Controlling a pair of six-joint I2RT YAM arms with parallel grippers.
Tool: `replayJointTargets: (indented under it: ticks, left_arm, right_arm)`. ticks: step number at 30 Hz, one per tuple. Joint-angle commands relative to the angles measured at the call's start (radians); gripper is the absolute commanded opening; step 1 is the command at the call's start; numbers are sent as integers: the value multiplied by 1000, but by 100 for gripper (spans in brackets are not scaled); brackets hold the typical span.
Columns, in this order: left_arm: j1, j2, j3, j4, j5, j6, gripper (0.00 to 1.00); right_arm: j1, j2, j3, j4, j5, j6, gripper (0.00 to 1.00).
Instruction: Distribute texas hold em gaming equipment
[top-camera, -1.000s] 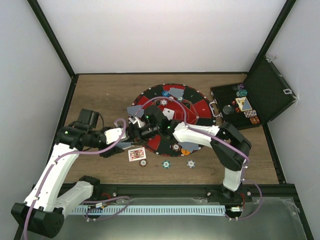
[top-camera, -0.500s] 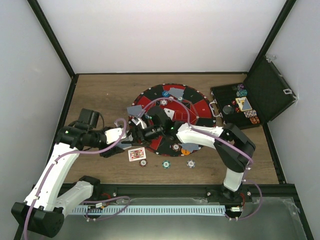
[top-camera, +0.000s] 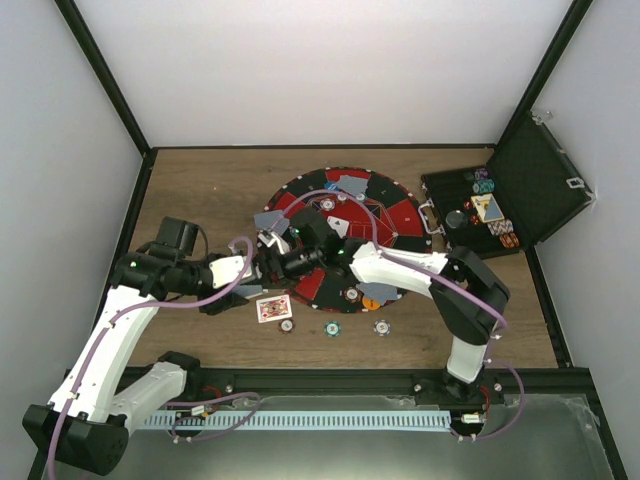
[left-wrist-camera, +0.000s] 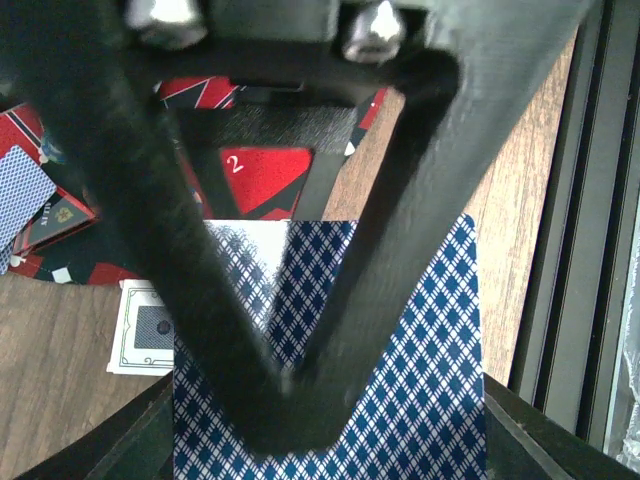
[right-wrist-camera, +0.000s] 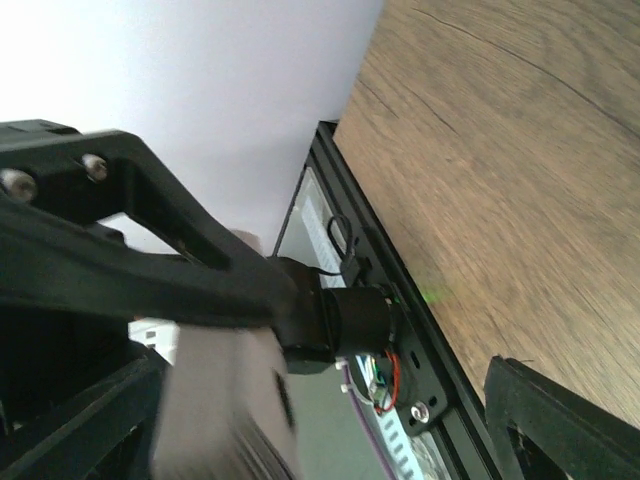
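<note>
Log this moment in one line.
left gripper: shut on card | right gripper: open, close by, over mat edge

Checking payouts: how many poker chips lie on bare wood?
3, in a row: left chip beside the face-up card, middle chip, right chip. Others may be hidden.

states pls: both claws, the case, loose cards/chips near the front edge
left claw: shut on blue-backed card
right claw: open
black case: open, lid raised
card on table: face up, lying flat
teal chip: flat on the wood, off the round mat
</note>
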Motion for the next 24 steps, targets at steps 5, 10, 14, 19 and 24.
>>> replayJointTargets:
  ticks: [5, 10, 14, 19, 24]
  left_arm:
    - [0, -10, 12, 13, 29, 12, 4]
    - [0, -7, 19, 13, 27, 12, 4]
    - [0, -6, 18, 13, 31, 13, 4]
    - [1, -8, 16, 13, 30, 11, 4]
    - [1, -10, 20, 12, 31, 10, 4]
  right_arm:
    - [28, 91, 122, 9, -42, 9, 88]
    - [9, 100, 93, -5, -42, -2, 84]
    - [-20, 73, 28, 18, -45, -8, 83]
    - [-41, 52, 13, -16, -27, -34, 82]
    - [-51, 49, 14, -65, -18, -63, 78]
